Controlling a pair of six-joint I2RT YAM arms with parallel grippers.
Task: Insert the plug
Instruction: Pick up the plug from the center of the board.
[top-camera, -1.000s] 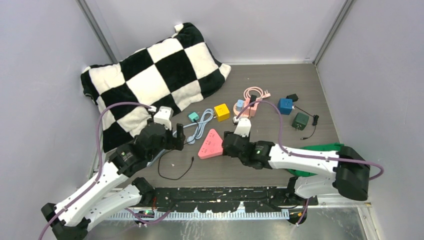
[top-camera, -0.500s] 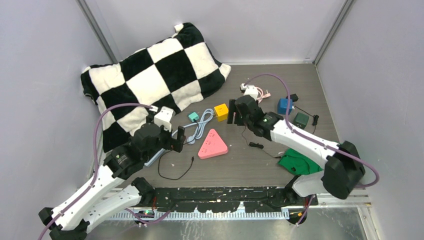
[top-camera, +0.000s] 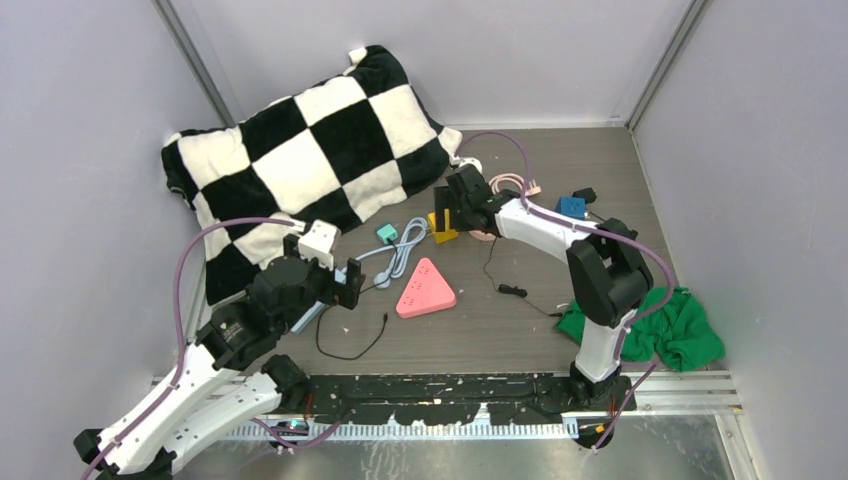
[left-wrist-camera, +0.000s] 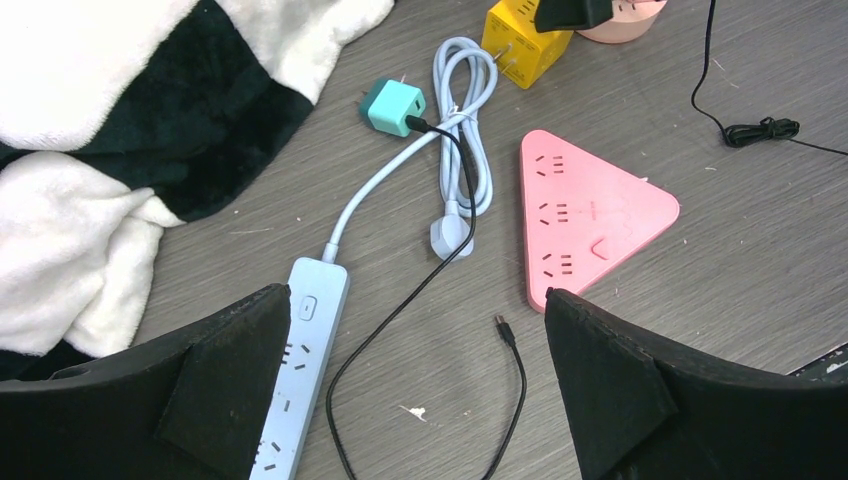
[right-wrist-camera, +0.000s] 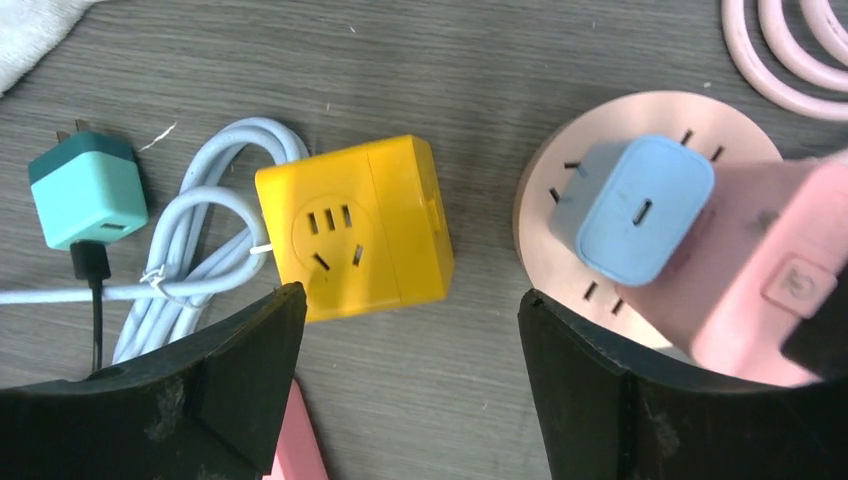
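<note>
— How do the grippers stand?

— The right gripper (right-wrist-camera: 410, 300) is spread wide and holds nothing. Just ahead of it, nearer its left finger, lies a yellow cube socket block (right-wrist-camera: 350, 230). Off its right finger is a round pink socket disc (right-wrist-camera: 550, 255) with a pale blue square charger (right-wrist-camera: 640, 205) standing on its face. That charger seems seated, though its prongs are hidden.

— And the other arm?

— The left gripper (left-wrist-camera: 418, 330) is wide and empty too. Under its left finger runs a long pale blue power strip (left-wrist-camera: 300, 380). That strip's own grey-blue plug (left-wrist-camera: 448, 238) lies loose straight ahead, at the end of the coiled cord. Toward the right finger sits a pink triangular power strip (left-wrist-camera: 585, 215). Farther ahead a teal cube charger (left-wrist-camera: 392, 107) lies with its prongs bare and a thin black cable (left-wrist-camera: 400, 320) trailing from it.

— So how far along is it?

— Barely begun, I judge: neither loose plug is grasped or seated. What is left is to pick one up, line its prongs with a socket and press it home. Which plug is meant, I cannot tell.
</note>
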